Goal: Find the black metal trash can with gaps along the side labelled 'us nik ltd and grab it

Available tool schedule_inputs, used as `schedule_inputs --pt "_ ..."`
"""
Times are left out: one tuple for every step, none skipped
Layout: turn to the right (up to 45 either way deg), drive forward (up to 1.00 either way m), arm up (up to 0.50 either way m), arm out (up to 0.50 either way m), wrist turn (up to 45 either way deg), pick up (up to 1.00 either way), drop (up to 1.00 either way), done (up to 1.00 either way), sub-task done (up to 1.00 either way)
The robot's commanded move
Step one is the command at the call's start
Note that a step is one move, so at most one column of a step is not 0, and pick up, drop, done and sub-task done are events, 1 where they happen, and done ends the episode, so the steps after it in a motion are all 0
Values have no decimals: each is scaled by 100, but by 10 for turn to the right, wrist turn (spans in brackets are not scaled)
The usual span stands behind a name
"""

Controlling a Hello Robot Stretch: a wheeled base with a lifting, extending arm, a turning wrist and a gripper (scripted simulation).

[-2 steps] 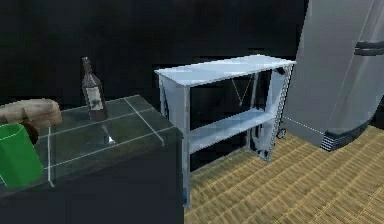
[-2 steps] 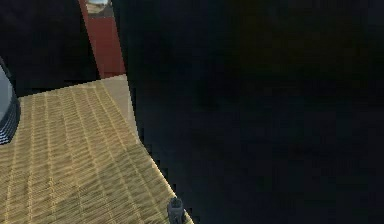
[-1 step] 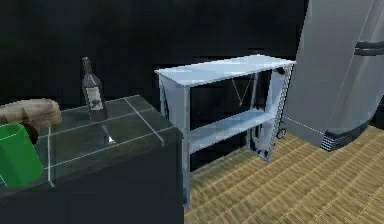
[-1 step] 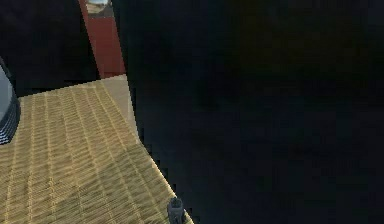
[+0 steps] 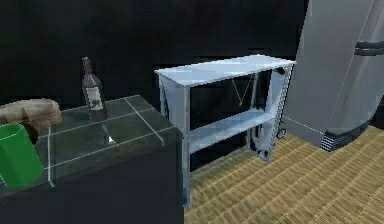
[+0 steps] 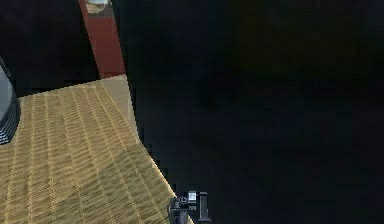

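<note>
At the bottom edge of the arm side view, just left of the middle, the tip of my arm with the gripper [image 6: 181,211] pokes up. It sits where the woven floor meets a large black wall. Its far end is lost against the dark, so I cannot tell whether it holds anything.
A dark counter [image 5: 140,150] at the forward view's left carries a brown bottle [image 5: 92,88], a green container [image 5: 16,155] and a loaf [image 5: 30,112]. Beyond it stand a pale shelf table [image 5: 225,75] and a grey fridge [image 5: 345,70]. Open woven floor [image 6: 70,150] leads to a red-brown panel [image 6: 103,40].
</note>
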Motion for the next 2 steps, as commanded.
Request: schedule_inputs --pt "0 0 0 0 450 0 0 0 0" --pt "0 0 0 0 450 0 0 0 0"
